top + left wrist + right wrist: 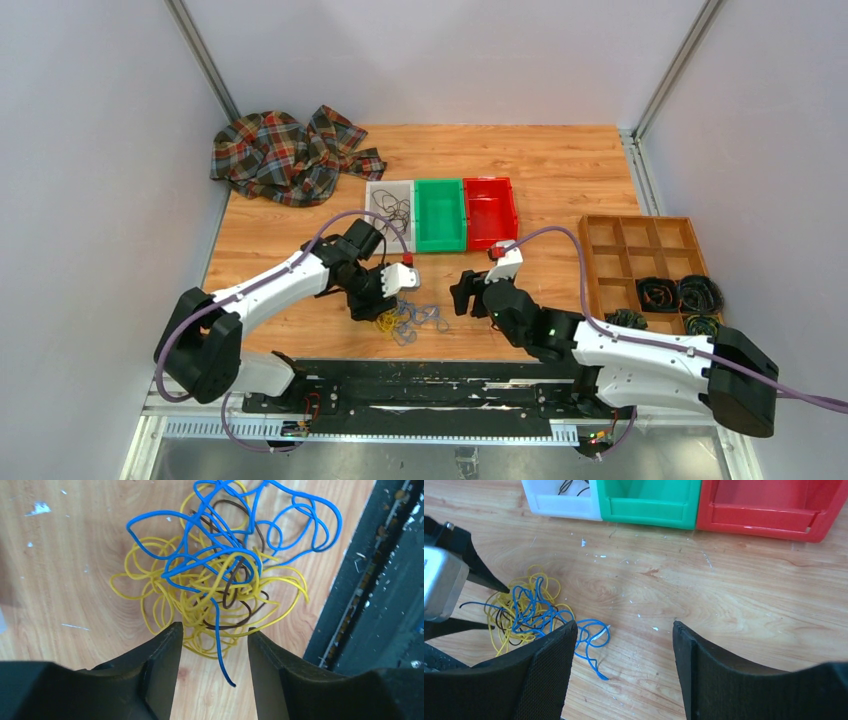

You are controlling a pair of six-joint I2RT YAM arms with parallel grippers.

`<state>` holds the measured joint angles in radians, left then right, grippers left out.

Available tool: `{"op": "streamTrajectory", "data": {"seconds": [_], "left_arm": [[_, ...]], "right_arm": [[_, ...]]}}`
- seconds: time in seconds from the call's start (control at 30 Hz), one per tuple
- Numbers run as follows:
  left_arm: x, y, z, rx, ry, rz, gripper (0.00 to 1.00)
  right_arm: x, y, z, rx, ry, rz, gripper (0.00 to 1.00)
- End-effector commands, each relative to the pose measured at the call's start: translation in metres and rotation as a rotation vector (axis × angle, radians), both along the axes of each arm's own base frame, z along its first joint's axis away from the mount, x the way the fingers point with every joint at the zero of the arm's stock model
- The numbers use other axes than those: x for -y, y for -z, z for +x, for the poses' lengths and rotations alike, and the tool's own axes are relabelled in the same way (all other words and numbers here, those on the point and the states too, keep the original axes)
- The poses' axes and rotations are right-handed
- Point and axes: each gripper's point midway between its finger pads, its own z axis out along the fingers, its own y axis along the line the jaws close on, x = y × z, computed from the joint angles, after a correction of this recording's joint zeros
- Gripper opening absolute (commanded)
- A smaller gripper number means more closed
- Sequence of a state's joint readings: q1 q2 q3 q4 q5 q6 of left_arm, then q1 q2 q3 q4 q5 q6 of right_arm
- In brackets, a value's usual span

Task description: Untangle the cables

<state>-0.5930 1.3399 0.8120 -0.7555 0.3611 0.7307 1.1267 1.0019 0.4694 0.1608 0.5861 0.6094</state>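
The cables (405,318) lie in one yellow, blue and dark tangle on the table (560,170), low and just left of centre in the top view, near the table's front edge. The left hand (385,300) is over the tangle's left side with its fingers apart, and in its own view the lowest yellow loops and a loose blue end reach into the gap between the fingertips, which are not clamped on them. The right hand (468,295), just right of centre, has its fingers wide apart over bare wood, holding nothing.
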Motion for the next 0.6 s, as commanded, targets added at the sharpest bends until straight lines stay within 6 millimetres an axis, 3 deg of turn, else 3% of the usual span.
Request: {"op": "streamTrajectory", "data": {"seconds": [0.0, 0.07, 0.17, 0.23, 0.37, 0.43, 0.57], "left_arm": [[0.01, 0.001, 0.018, 0.061, -0.046, -0.026, 0.54], [0.009, 0.001, 0.019, 0.072, -0.045, -0.023, 0.46], [0.002, -0.002, 0.02, 0.098, -0.029, 0.003, 0.19], [-0.003, -0.009, 0.016, 0.101, -0.006, 0.02, 0.07], [-0.002, -0.042, 0.013, 0.136, 0.018, -0.019, 0.03], [0.001, -0.059, 0.011, 0.152, 0.028, -0.054, 0.03], [0.002, -0.071, 0.008, 0.154, 0.026, -0.073, 0.03]], "right_arm": [[-0.018, -0.008, -0.001, -0.016, -0.042, 0.034, 0.69], [-0.021, -0.004, -0.001, -0.028, -0.049, 0.027, 0.69], [-0.023, 0.0, -0.002, -0.035, -0.059, 0.024, 0.69], [-0.026, 0.001, -0.003, -0.034, -0.074, 0.019, 0.69], [-0.037, 0.011, -0.005, -0.047, -0.128, -0.016, 0.7], [-0.053, 0.016, -0.012, -0.071, -0.21, -0.017, 0.72], [-0.082, 0.022, -0.02, -0.082, -0.349, -0.036, 0.74]]}}
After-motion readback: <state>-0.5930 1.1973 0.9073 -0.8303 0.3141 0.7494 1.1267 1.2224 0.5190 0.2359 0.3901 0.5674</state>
